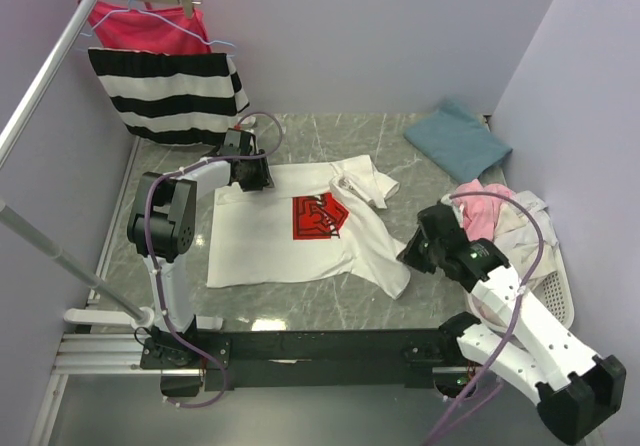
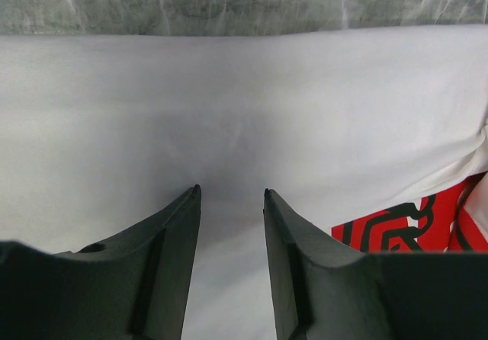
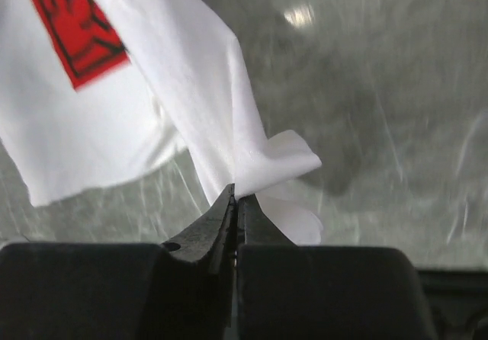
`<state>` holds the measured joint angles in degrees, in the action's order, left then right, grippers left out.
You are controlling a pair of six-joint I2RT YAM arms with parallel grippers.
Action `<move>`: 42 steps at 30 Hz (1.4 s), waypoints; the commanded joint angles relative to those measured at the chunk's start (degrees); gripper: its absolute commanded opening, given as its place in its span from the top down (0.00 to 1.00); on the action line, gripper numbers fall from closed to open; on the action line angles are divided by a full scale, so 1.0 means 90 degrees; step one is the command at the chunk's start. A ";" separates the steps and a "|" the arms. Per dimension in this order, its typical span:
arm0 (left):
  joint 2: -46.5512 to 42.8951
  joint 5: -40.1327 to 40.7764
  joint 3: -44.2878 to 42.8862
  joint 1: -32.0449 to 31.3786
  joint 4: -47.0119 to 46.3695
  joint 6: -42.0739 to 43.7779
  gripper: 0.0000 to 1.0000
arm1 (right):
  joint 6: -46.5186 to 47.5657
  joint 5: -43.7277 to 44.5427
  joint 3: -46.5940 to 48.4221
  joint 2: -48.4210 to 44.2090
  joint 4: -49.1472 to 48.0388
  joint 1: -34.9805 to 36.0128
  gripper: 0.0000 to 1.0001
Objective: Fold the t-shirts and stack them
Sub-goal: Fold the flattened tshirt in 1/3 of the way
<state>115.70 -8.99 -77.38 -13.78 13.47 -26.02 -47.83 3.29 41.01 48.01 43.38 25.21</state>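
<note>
The white t-shirt with the red square logo (image 1: pixel 270 241) lies spread on the marble table, its right side rumpled. My left gripper (image 1: pixel 252 174) is open, low over the shirt's far left corner; in the left wrist view (image 2: pixel 231 194) plain white cloth (image 2: pixel 229 111) lies between and beyond the fingertips. My right gripper (image 1: pixel 412 253) is shut on the shirt's near right corner; the right wrist view (image 3: pixel 236 195) shows the cloth (image 3: pixel 213 104) pinched and lifted off the table. A folded teal-blue t-shirt (image 1: pixel 458 138) lies at the far right.
A heap of pale white and pink t-shirts (image 1: pixel 495 216) sits in a white basket (image 1: pixel 560 281) at the right. A black-and-white striped garment (image 1: pixel 165 91) and a red-pink one (image 1: pixel 145 26) hang on a rack at the far left. Walls close in both sides.
</note>
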 commanded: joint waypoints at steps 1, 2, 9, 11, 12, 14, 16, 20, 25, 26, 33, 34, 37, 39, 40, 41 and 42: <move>0.0221 0.0043 0.0014 0.0047 0.0202 0.0040 0.55 | -0.1684 0.0571 0.0189 -0.0363 0.1790 0.1142 1.00; 0.0221 0.0023 0.0014 0.0037 0.0202 0.0040 0.55 | -0.1948 0.0698 0.0247 -0.0460 0.2053 0.1347 1.00; 0.0201 -0.0065 -0.0054 -0.0012 0.0192 0.0030 0.54 | -0.4612 0.0923 -0.0240 -0.1728 0.3763 0.3135 1.00; 0.0211 -0.0094 -0.0064 -0.0031 0.0202 0.0030 0.54 | -0.4870 0.1206 -0.0328 -0.1867 0.3930 0.3341 1.00; 0.0221 -0.0104 -0.0073 -0.0031 0.0221 0.0040 0.54 | -0.4967 0.1381 -0.0300 -0.1868 0.4018 0.3341 0.96; 0.0240 -0.0085 -0.0083 -0.0061 0.0270 0.0069 0.54 | -0.4862 0.1887 -0.0134 -0.1829 0.3776 0.3341 0.57; 0.0250 -0.0036 -0.0103 -0.0080 0.0338 0.0088 0.53 | -0.4481 0.2182 0.0003 -0.1722 0.3102 0.3341 0.38; 0.0085 0.0431 -0.0123 -0.0080 0.0427 0.0137 0.53 | -0.4207 0.3606 0.0986 -0.0855 0.3187 0.3322 0.13; -0.0238 0.1260 0.0073 -0.0061 0.0378 0.0089 0.48 | -0.2093 0.4617 0.1439 -0.0033 0.1933 0.1949 0.05; -0.0306 0.1369 0.0112 -0.0061 0.0397 0.0069 0.48 | -0.1179 0.4267 0.1207 0.0123 0.0981 0.1452 0.05; -0.0454 0.2464 0.0288 0.0154 0.0524 0.0108 0.46 | 0.0431 0.1619 0.0365 0.1099 -0.1791 -0.0740 0.22; -0.0386 0.2474 0.0230 0.0251 0.0582 0.0089 0.46 | 0.0509 0.1308 0.0403 0.1333 -0.1869 -0.0924 0.23; -0.0151 0.2415 0.0112 0.0339 0.0641 0.0088 0.48 | 0.0754 0.0963 0.0686 0.2242 -0.2240 -0.1033 0.25; -0.0043 0.2376 0.0044 0.0359 0.0661 0.0127 0.48 | 0.0871 0.0612 0.0862 0.2828 -0.2660 -0.1199 0.26; -0.0004 0.2367 0.0015 0.0398 0.0690 0.0128 0.48 | 0.0891 0.0543 0.0950 0.3033 -0.2719 -0.1267 0.26; 0.0054 0.2357 -0.0015 0.0418 0.0710 0.0137 0.48 | 0.0930 0.0475 0.1144 0.3441 -0.2817 -0.1355 0.26; 0.0103 0.2376 -0.0034 0.0466 0.0719 0.0176 0.48 | 0.0930 0.0436 0.1252 0.3629 -0.2817 -0.1404 0.27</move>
<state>113.86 10.00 -76.14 -10.70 17.12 -26.00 -43.31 12.53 46.48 74.35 25.74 14.98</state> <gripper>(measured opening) 0.521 0.742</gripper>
